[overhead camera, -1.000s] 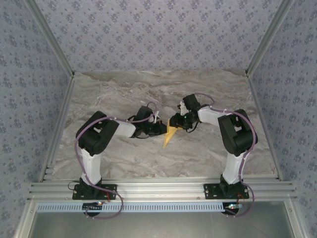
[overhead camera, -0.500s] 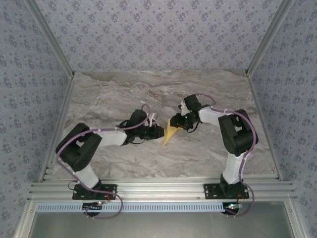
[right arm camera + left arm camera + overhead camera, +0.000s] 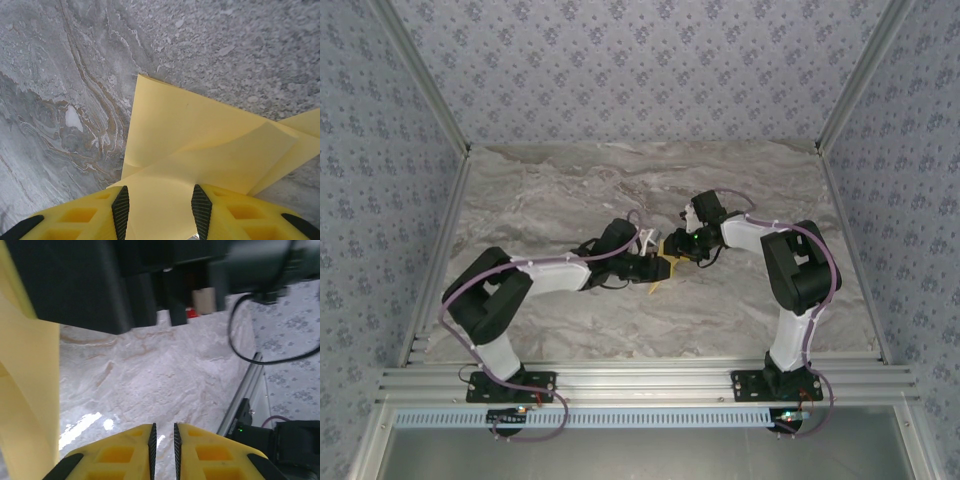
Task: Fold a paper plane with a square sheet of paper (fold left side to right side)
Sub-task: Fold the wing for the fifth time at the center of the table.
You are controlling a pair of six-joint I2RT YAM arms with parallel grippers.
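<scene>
The yellow-orange paper [image 3: 666,262], folded into a pointed dart shape, lies on the marble table with its tip [image 3: 653,289] towards the near edge. My right gripper [image 3: 673,247] rests at its wide far end, open. In the right wrist view the paper [image 3: 200,135] runs between and beneath the spread pads of the right gripper [image 3: 160,191], layered folds showing. My left gripper [image 3: 657,268] has come in from the left over the paper's middle. In the left wrist view the left gripper [image 3: 163,429] has its pads a thin slit apart with nothing between, and a paper flap [image 3: 25,390] rises at the left edge.
The marble table [image 3: 550,200] has aluminium rails along the left side [image 3: 440,260], the right side and the near edge. Patterned walls enclose the space. The right arm's dark body [image 3: 125,270] looms close ahead of the left gripper.
The left arm pulled back and left, then reached right again; its gripper now covers the paper's middle. The right gripper and the paper's far end have stayed put.
</scene>
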